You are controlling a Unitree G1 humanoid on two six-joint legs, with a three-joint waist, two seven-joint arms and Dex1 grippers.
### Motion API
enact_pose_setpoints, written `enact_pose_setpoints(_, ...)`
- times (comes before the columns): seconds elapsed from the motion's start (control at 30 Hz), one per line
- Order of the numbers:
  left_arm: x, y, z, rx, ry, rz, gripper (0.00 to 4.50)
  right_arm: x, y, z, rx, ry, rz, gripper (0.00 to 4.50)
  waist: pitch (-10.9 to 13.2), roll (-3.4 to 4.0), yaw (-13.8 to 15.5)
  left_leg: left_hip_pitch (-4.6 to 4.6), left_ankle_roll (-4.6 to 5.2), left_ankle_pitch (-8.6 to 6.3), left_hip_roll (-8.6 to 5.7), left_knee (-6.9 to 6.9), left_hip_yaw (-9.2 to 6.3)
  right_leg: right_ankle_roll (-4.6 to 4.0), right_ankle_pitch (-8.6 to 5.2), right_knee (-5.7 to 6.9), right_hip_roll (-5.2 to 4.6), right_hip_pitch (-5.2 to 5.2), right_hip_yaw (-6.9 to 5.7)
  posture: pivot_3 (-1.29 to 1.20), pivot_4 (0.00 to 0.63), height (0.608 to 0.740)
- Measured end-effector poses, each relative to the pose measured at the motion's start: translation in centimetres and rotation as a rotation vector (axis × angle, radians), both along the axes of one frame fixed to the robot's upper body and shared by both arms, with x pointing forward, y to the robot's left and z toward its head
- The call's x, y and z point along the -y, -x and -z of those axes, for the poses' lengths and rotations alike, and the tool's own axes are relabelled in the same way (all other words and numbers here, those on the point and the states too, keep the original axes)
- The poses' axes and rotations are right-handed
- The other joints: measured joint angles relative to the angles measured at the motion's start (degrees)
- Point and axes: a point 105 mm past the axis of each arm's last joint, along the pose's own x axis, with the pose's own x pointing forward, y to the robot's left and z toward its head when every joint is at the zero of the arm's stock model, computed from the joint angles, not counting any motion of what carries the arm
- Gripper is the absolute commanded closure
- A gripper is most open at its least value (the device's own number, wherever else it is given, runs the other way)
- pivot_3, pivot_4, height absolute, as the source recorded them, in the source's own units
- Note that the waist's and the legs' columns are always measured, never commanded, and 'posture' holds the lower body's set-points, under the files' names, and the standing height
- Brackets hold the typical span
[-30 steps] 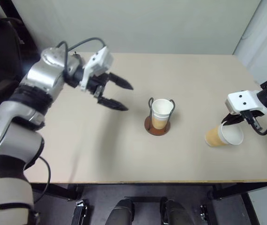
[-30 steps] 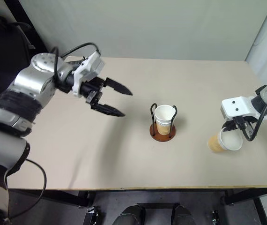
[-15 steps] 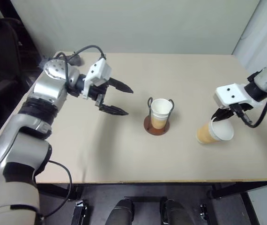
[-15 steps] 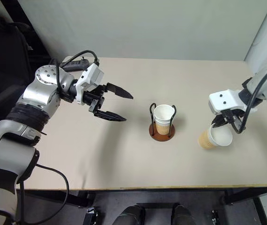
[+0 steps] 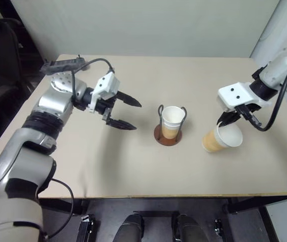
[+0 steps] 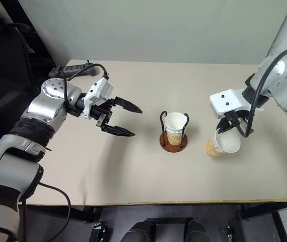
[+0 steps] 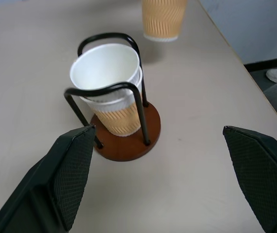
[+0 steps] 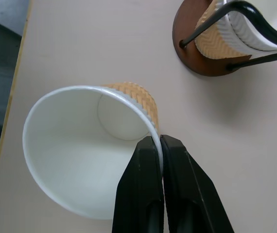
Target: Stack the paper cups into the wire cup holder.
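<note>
The wire cup holder (image 5: 167,133) stands mid-table on its reddish-brown base. A paper cup (image 5: 173,116) sits upright between its dark loops, and a second rim shows just under the top one (image 7: 137,83). My right gripper (image 8: 156,141) is shut on the rim of another paper cup (image 5: 218,139). It holds that cup tilted just above the table, to the right of the holder. My left gripper (image 5: 129,114) is open and empty to the left of the holder, with its fingers (image 7: 73,171) pointing at it.
A black power strip (image 5: 63,64) with its cable lies at the table's (image 5: 133,171) back left corner. A wall runs behind the table. The front edge is close below the holder, and the right edge is near my right arm.
My right gripper has carried its cup leftward toward the holder and raised it slightly. The left gripper has sunk a little and stays open.
</note>
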Motion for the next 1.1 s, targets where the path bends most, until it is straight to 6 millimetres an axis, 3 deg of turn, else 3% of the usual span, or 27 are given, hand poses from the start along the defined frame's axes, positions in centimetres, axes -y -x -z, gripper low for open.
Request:
enact_pose_setpoints(0.37,0.6,0.0,0.4,-0.007,0.006,0.019,0.00,-3.1,-0.1,-2.1,0.064,0.033,-0.124,4.44,0.00,0.00,-0.05,0.03,-0.07,0.02,0.01,0.00,0.00,-0.20,-0.11,0.36,0.00,-0.16,0.00,0.00,0.150,0.740)
enact_pose_setpoints(0.7,1.2,0.1,1.2,-0.030,0.017,0.034,0.00,-5.5,-1.3,-4.1,0.136,0.033,-0.175,4.44,0.00,0.00,-0.13,0.01,-0.18,0.07,0.04,-0.07,-0.01,-0.28,-0.15,0.48,0.00,-0.30,-0.01,0.00,0.150,0.740)
enact_pose_setpoints(1.1,1.9,0.1,1.4,-0.035,0.025,0.054,0.00,-5.7,-0.7,-5.8,0.200,0.080,-0.220,4.44,0.00,-0.01,0.12,-0.01,-0.29,0.03,0.04,-0.12,-0.03,-0.41,-0.23,0.46,0.00,-0.31,-0.04,0.00,0.150,0.740)
